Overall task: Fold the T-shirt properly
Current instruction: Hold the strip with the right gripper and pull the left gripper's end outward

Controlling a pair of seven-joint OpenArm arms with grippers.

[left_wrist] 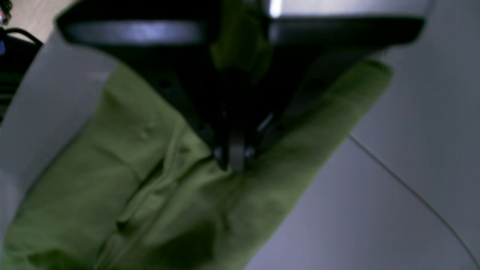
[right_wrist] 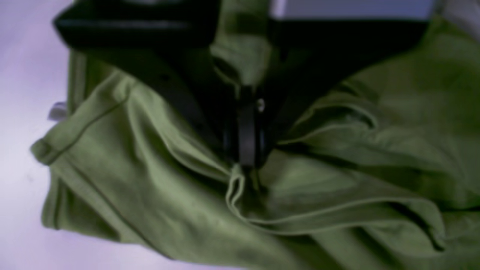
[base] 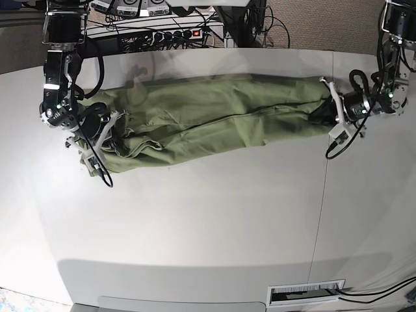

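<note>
The left claw (left_wrist: 236, 159) is closed tight — in the left wrist view its dark fingers meet at the centre of the frame with olive cloth bunched between them and more cloth rising up through the gap behind. It has hold of the T-shirt (base: 214, 120) at one end; in the base view this claw (base: 327, 110) sits at the right edge of the frame, where the cloth comes to a blunt end.

The right claw (right_wrist: 245, 157) is likewise pinched shut. In the right wrist view its fingers come together just above a folded hem edge that loops out below them, and the T-shirt (right_wrist: 337, 157) spreads in soft creases to either side, with a stitched hem corner at the left of the frame. In the base view this claw (base: 107, 127) is at the left of the frame, gripping the other end of the garment.

Between the two claws the T-shirt lies stretched into a long, narrow band across the upper part of the base view, resting on the pale grey surface (base: 208, 221), with a lengthwise fold line running along its middle. The left end is rumpled and wider, the right end slimmer.

In the left wrist view the T-shirt (left_wrist: 112, 180) fills the lower left of the frame, and the surface (left_wrist: 375, 210) shows at the lower right — a thin seam line crosses it.
</note>
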